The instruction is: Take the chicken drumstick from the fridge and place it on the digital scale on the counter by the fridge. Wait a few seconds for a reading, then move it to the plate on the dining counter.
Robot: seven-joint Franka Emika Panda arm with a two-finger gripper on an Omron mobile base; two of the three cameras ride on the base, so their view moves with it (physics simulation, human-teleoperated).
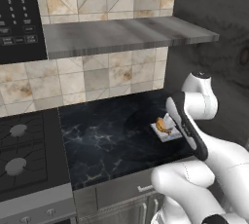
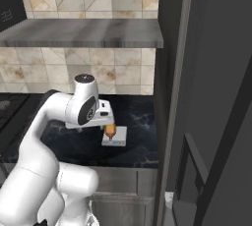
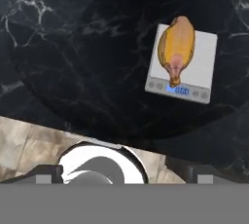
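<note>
Chicken drumstick (image 3: 178,46) lying on digital scale (image 3: 202,72), gripper spread wide and holding nothing.

Nearest: gripper (image 3: 124,172) above the counter (image 1: 107,140), fingers (image 3: 48,174) apart, clear of the meat. Beyond: scale flat on the black marble, blue display lit, narrow end of drumstick toward it. Right of scale: dark fridge (image 2: 206,97). Farthest: tiled backsplash (image 1: 97,77), grey shelf (image 1: 121,33).

Left base view: behind the arm, left side, facing forward and down over the counter (image 1: 107,140). Right base view: from the right, beside the fridge (image 2: 206,97). Hand view: close, looking straight down. All share the digital scale (image 3: 194,67).
</note>
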